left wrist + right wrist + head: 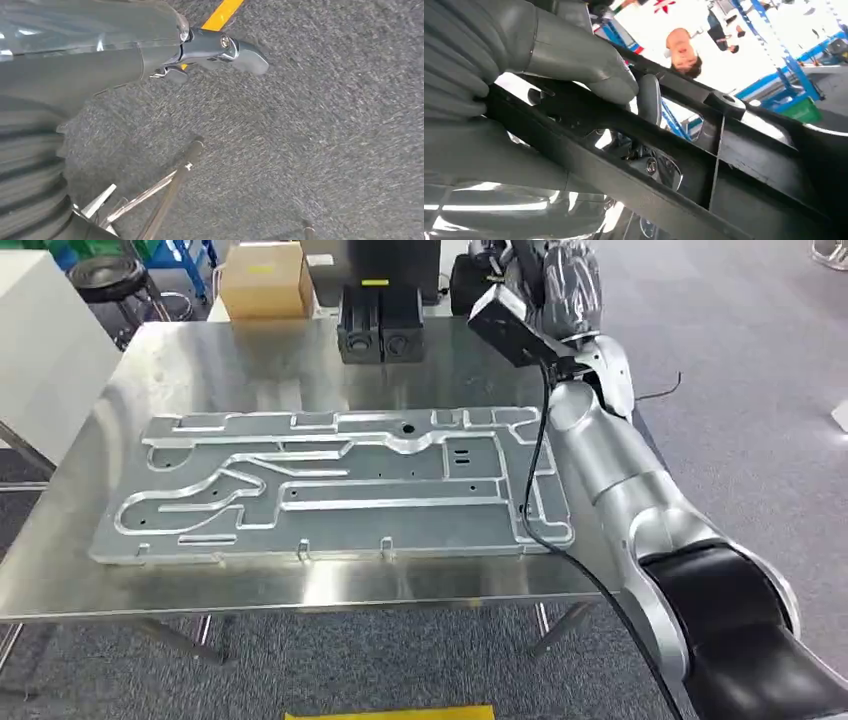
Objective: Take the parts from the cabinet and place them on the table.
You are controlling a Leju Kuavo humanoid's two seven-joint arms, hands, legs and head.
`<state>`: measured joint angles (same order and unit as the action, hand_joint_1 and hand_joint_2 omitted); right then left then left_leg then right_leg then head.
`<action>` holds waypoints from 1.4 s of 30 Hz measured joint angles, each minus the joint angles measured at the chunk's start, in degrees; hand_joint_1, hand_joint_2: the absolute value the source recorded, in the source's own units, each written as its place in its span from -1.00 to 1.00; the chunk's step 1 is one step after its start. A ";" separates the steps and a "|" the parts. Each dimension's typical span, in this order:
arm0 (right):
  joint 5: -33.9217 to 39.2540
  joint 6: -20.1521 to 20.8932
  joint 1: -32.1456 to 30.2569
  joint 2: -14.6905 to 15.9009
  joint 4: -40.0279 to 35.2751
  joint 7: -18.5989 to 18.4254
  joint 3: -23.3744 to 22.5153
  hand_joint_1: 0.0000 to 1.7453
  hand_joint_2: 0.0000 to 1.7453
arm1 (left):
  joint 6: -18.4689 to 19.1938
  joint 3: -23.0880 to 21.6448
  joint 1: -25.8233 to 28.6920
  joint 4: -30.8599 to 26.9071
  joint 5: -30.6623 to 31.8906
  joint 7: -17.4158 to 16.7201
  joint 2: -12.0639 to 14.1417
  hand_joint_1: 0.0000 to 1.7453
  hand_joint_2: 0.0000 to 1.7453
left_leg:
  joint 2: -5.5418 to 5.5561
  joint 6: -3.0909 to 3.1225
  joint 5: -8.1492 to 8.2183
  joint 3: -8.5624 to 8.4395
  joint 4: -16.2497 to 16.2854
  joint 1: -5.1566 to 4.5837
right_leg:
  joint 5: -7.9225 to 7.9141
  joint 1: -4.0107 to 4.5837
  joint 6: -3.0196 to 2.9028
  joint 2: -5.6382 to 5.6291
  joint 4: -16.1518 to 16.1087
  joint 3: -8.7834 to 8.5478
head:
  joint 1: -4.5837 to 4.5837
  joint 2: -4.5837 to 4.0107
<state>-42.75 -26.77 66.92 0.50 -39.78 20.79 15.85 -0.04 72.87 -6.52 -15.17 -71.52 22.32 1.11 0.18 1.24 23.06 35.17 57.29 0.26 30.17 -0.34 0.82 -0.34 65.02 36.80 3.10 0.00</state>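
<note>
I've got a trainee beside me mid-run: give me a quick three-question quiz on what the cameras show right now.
1. True or false: the right hand holds a black plastic part.
2. What lies flat across the middle of the steel table? A) a cardboard box B) a large machined metal plate C) a stool
3. Fill in: the left hand hangs over grey ____ with nothing in it.

Key:
1. True.
2. B, the machined metal plate.
3. Carpet.
</note>
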 joint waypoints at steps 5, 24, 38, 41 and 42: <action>-0.22 0.09 -0.04 0.00 1.09 -0.04 0.07 1.00 1.00 | -0.04 -0.04 0.09 0.09 0.00 0.00 -0.20 -1.00 1.00 | 0.16 0.04 0.50 -0.18 0.41 0.03 | -0.15 -0.52 0.59 0.11 7.80 5.36 | 0.00 0.00; -34.58 25.95 0.16 -15.66 16.40 -11.36 27.09 1.00 1.00 | 3.06 -0.96 -1.23 0.22 0.00 -0.18 -1.31 -1.00 1.00 | -0.09 -2.70 0.82 -0.10 0.61 -0.04 | -4.89 0.13 -1.76 -0.47 -5.97 -1.61 | 0.02 0.00; -34.97 30.18 -6.10 -18.51 21.16 -12.06 35.15 1.00 1.00 | 5.09 -1.33 -1.61 0.28 0.00 1.73 -3.41 -1.00 1.00 | -0.14 -0.47 1.08 -1.04 0.51 -0.19 | -5.47 0.13 -0.83 0.01 -4.78 -1.41 | 0.00 0.00; -34.64 30.23 -6.37 -18.75 21.42 -12.50 35.26 -1.00 -1.00 | 5.57 -1.49 -1.76 0.28 0.00 1.92 -3.61 -1.00 1.00 | -0.01 -1.20 1.23 -1.05 0.60 -0.47 | -5.07 0.49 -1.28 0.03 -6.34 -1.94 | 0.00 0.00; -34.60 30.29 -6.51 -18.78 21.44 -12.61 35.28 -1.00 -1.00 | 5.68 -1.55 -1.84 0.28 0.00 1.92 -3.63 -1.00 1.00 | -0.01 -1.48 1.14 -1.20 0.35 -0.33 | -5.08 0.58 -1.53 0.03 -6.35 -2.01 | 0.00 0.00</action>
<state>-77.35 3.52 60.42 -18.27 -18.34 8.17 51.12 5.64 71.32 -8.35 -14.88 -71.52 24.24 -2.51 0.18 -0.23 24.20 33.97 57.64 -0.07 25.09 0.24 -0.71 -0.32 58.66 34.79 3.10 0.00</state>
